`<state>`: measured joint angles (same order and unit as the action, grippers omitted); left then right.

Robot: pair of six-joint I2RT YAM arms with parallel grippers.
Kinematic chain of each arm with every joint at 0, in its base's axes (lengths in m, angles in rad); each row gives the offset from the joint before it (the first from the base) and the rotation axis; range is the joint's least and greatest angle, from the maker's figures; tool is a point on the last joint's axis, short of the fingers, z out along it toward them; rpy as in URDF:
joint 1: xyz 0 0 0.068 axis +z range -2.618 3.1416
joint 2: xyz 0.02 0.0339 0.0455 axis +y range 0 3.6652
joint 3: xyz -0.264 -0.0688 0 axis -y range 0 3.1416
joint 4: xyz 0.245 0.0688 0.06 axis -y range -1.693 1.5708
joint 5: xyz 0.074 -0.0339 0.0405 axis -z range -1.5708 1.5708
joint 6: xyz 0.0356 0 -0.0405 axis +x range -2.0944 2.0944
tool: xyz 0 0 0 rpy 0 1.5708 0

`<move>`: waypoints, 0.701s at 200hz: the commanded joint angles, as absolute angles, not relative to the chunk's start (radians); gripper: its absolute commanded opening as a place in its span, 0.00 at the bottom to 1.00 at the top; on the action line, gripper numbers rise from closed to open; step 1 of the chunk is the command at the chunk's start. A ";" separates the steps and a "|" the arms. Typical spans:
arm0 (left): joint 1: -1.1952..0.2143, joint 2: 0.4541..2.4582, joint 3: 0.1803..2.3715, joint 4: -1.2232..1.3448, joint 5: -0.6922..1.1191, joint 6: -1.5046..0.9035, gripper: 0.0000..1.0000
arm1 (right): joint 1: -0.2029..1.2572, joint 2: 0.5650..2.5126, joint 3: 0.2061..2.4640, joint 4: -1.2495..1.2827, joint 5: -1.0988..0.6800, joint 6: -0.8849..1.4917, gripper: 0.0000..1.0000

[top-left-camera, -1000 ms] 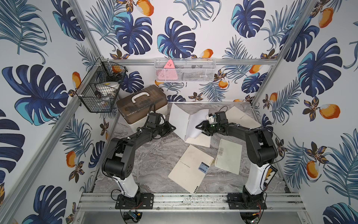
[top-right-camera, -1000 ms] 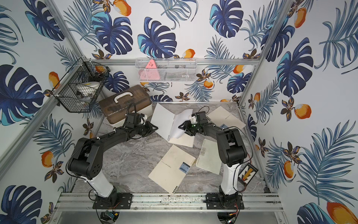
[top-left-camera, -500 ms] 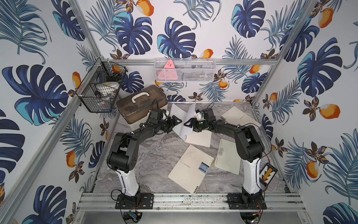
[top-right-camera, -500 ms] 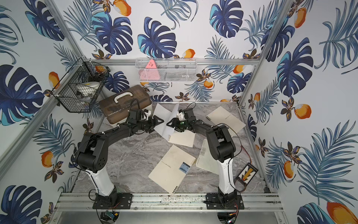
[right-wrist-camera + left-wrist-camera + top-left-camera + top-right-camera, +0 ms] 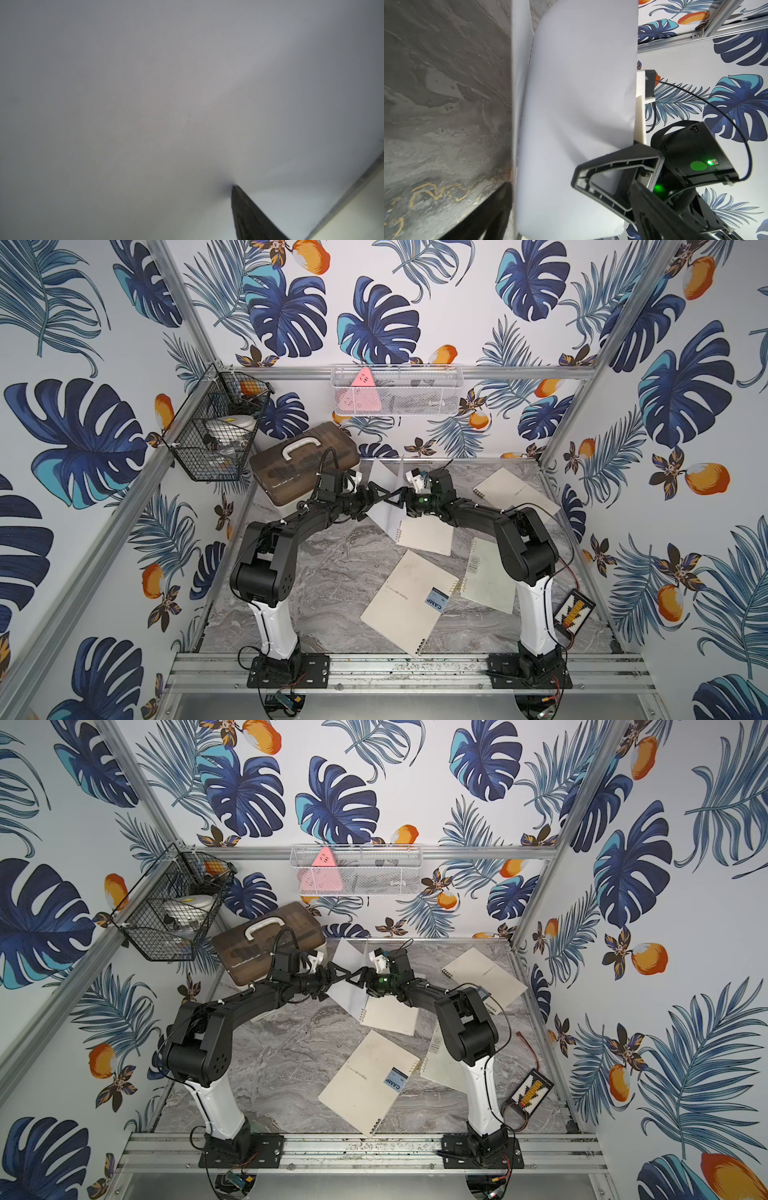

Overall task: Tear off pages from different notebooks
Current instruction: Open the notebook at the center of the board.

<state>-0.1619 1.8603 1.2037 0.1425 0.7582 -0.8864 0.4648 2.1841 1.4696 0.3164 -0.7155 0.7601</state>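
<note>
left gripper [image 5: 380, 498]: jaws spread, empty. right gripper [image 5: 400, 499]: jaws spread astride the page [image 5: 571, 104], one fingertip [image 5: 241, 203] touching. page: upright, far centre, over the small notebook [image 5: 430, 537]; light, limp, tears easily, likely best pinched near the holed edge. brown-lidded box [image 5: 291, 477], far left: shut. wire basket [image 5: 195, 456]: white item [image 5: 230, 425]. mesh tray [image 5: 436, 398]: pink triangle [image 5: 362, 379].

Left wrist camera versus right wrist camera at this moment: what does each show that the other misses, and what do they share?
Only the left wrist view: the marble table, the leaf-patterned wall, and the right gripper, green light lit, one finger in front of the raised page. Only the right wrist view: that gripper's own dark fingertip touching the sheet, plus a cream strip in one corner, too blurred to identify. Both: the pale page, apparently the same one, nearly filling the right wrist view.
</note>
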 commanded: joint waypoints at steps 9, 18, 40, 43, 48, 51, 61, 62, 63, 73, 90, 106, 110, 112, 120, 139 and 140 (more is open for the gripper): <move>-0.161 1.854 1.228 0.154 0.788 -0.876 0.92 | 0.469 2.217 1.515 0.400 -0.723 0.820 0.73; -0.161 1.855 1.233 0.138 0.785 -0.866 0.92 | 0.472 2.224 1.527 0.397 -0.717 0.821 0.73; -0.161 1.859 1.241 0.126 0.797 -0.859 0.92 | 0.474 2.232 1.528 0.384 -0.685 0.823 0.71; -0.161 1.859 1.243 0.123 0.796 -0.856 0.92 | 0.474 2.235 1.528 0.384 -0.683 0.826 0.70; -0.161 1.860 1.245 0.117 0.796 -0.852 0.91 | 0.474 2.244 1.528 0.384 -0.680 0.833 0.69; -0.161 1.859 1.243 0.114 0.795 -0.849 0.91 | 0.474 2.248 1.528 0.388 -0.680 0.837 0.68; -0.161 1.862 1.244 0.114 0.798 -0.848 0.91 | 0.475 2.263 1.524 0.402 -0.683 0.851 0.65; -0.161 1.862 1.244 0.115 0.798 -0.848 0.91 | 0.474 2.264 1.524 0.403 -0.683 0.853 0.65; -0.161 1.862 1.244 0.115 0.798 -0.847 0.91 | 0.474 2.265 1.523 0.404 -0.683 0.854 0.64; -0.161 1.863 1.245 0.111 0.802 -0.844 0.90 | 0.474 2.276 1.521 0.406 -0.678 0.863 0.61; -0.161 1.860 1.250 0.090 0.803 -0.827 0.90 | 0.474 2.279 1.511 0.421 -0.666 0.872 0.59; -0.161 1.859 1.263 0.069 0.795 -0.811 0.90 | 0.474 2.270 1.507 0.411 -0.651 0.870 0.55; -0.160 1.860 1.267 0.065 0.798 -0.807 0.90 | 0.475 2.267 1.503 0.410 -0.646 0.870 0.54; -0.160 1.861 1.268 0.063 0.800 -0.808 0.89 | 0.474 2.265 1.501 0.410 -0.644 0.870 0.53; -0.161 1.864 1.269 0.070 0.804 -0.810 0.89 | 0.474 2.258 1.494 0.406 -0.637 0.868 0.52; -0.161 1.874 1.275 0.059 0.808 -0.805 0.89 | 0.475 2.256 1.478 0.409 -0.628 0.868 0.52; -0.161 1.874 1.275 0.060 0.807 -0.804 0.89 | 0.474 2.257 1.477 0.410 -0.629 0.870 0.52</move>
<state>-0.1616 1.8641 1.2625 0.0696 0.7830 -0.8345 0.4740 2.2681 1.4906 0.3870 -0.6548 0.8608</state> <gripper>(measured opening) 0.892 0.518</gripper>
